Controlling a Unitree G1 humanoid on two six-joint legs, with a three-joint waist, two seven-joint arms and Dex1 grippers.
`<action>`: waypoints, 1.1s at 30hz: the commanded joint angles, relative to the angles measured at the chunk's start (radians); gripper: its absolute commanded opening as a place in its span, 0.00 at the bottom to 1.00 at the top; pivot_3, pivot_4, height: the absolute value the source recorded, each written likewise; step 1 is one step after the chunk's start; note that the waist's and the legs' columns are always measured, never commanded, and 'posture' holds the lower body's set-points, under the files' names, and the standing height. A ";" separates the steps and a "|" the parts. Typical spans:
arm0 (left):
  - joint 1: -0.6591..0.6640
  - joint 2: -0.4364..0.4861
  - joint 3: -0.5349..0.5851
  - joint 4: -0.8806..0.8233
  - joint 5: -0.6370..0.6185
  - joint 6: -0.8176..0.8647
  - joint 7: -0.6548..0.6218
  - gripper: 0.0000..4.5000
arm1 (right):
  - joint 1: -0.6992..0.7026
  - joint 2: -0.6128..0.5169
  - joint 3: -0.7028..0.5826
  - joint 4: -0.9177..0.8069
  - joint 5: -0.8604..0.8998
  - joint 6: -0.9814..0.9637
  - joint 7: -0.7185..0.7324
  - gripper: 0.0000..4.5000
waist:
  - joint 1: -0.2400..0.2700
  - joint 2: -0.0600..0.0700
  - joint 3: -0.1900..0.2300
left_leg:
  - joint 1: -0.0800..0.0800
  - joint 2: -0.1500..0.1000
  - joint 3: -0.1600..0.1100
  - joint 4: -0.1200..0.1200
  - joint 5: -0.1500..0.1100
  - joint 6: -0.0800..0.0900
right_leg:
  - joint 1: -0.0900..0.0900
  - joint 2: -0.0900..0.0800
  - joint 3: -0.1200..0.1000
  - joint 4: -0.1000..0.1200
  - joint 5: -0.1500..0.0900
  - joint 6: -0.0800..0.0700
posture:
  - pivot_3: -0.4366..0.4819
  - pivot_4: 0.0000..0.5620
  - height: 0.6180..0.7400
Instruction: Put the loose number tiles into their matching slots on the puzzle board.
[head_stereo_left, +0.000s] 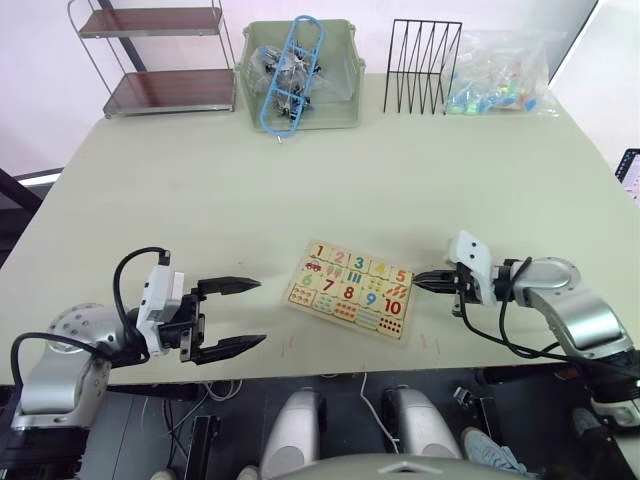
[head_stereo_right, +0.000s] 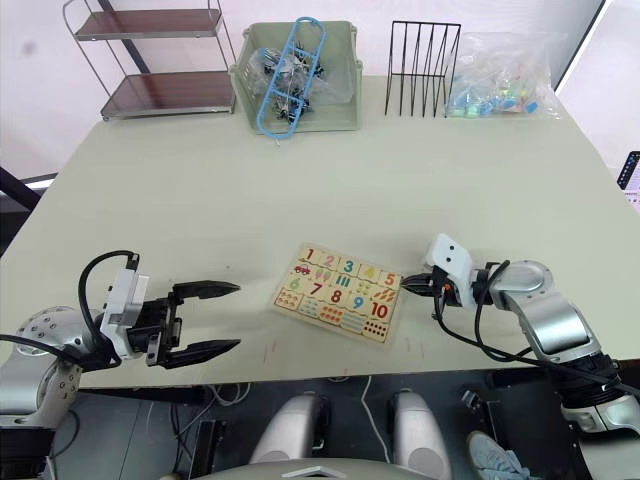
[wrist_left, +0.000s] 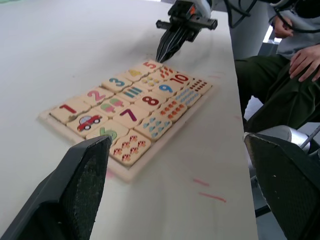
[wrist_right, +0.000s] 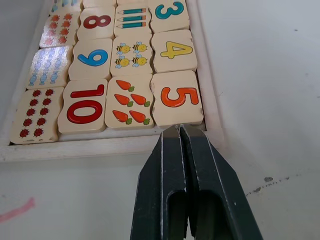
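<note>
A: Right wrist view first — right pincer (wrist_right: 179, 131) has its two black fingers pressed together, nothing between them, tips at the puzzle board's (wrist_right: 105, 148) rim just beside the orange 5 tile (wrist_right: 177, 98).

B: Is the 5 seated?

A: It lies in its slot at the end of the row, next to the yellow 4 (wrist_right: 173, 50) and green 3 (wrist_right: 169, 12). Slightly askew, perhaps; hard to say.

B: And the board in the head views?

A: Flat on the tabletop (head_stereo_left: 300, 180), near the front edge, between the two arms and turned a little. Red 1 (head_stereo_left: 319, 251) and pink 2 (head_stereo_left: 339, 258) sit at the other end of the top row. All five slots look filled.

B: Left side?

A: Left pincer (head_stereo_left: 240, 315) hangs wide open, empty, well apart from the board, fingers pointing toward it. Left wrist view shows the board ahead and the right pincer touching down at its far corner.

B: Anything else?

A: Far edge of the tabletop — a two-tier shelf (head_stereo_left: 160, 55), a green bin (head_stereo_left: 340, 95) with a blue frame (head_stereo_left: 292, 75) sticking out, a black wire rack (head_stereo_left: 420, 68), a clear bag of coloured bits (head_stereo_left: 500, 80). A person's hand (wrist_left: 305, 61) rests on a knee beside the tabletop.
</note>
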 joint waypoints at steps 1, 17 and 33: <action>0.006 -0.010 0.052 0.007 0.002 -0.018 0.043 1.00 | 0.023 0.008 -0.074 -0.042 0.035 -0.035 -0.034 0.01 | 0.000 0.000 0.000 | 0.000 0.000 0.000 0.000 0.000 0.000 | 0.000 0.000 0.000 0.000 0.000 0.000 | 0.48 0.27 1.00; 0.122 -0.139 0.180 -0.017 0.012 0.047 0.382 1.00 | 0.316 0.087 -0.400 -0.087 0.187 -0.225 -0.144 0.31 | 0.001 -0.001 0.000 | 0.001 0.000 -0.001 0.000 0.000 0.000 | 0.001 0.000 0.000 0.000 0.000 0.001 | 0.48 0.27 1.00; 0.279 -0.257 0.260 -0.063 0.093 0.023 0.654 1.00 | 0.540 0.150 -0.573 -0.033 0.256 -0.406 -0.153 1.00 | 0.002 -0.001 -0.001 | 0.003 0.000 0.000 0.000 0.000 0.000 | 0.003 -0.001 0.001 0.000 -0.002 -0.002 | 0.48 0.27 1.00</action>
